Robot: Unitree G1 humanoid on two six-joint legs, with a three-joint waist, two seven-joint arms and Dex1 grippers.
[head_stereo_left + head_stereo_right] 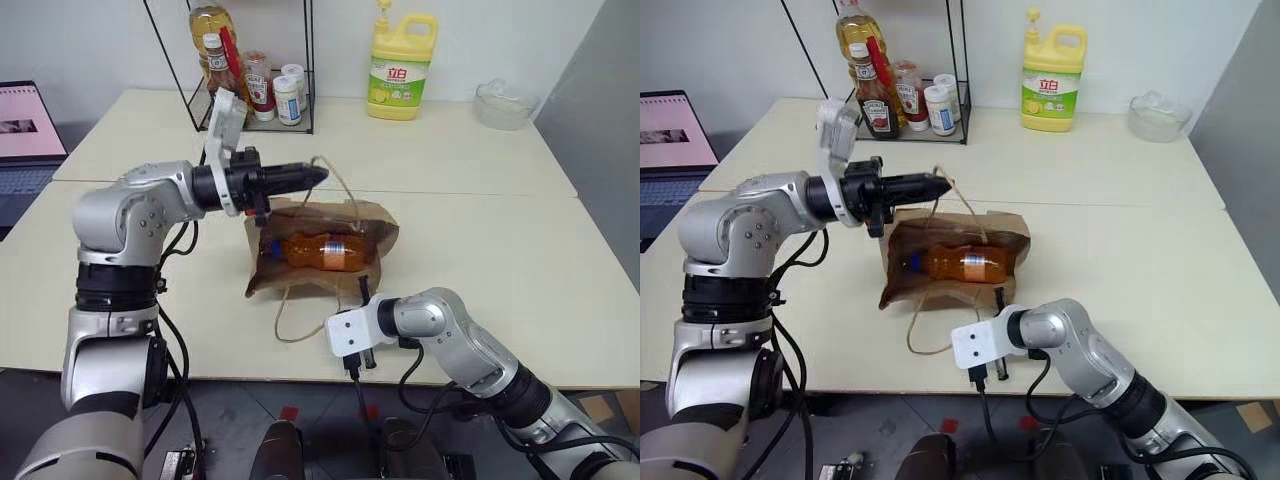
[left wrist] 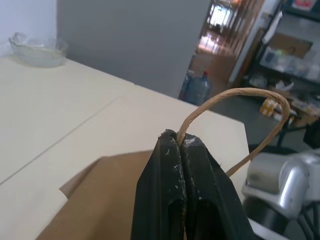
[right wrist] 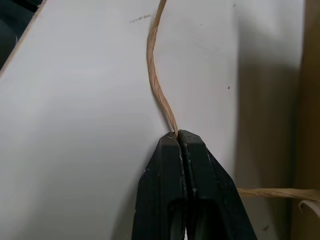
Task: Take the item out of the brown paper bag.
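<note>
The bottle (image 1: 322,250) lies on its side inside the bag (image 1: 377,227) on the table (image 1: 500,250). The left gripper (image 1: 318,174) pinches the far handle (image 1: 338,178) above it; the right gripper (image 1: 364,288) pinches the near handle (image 1: 285,315).

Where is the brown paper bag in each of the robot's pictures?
Left eye view: brown paper bag in the middle of the table.
Right eye view: the same, just left of centre.
Left wrist view: a brown corner beside the fingers.
Right wrist view: a brown strip at the edge.
Shared landmark: the cord handles.
</note>
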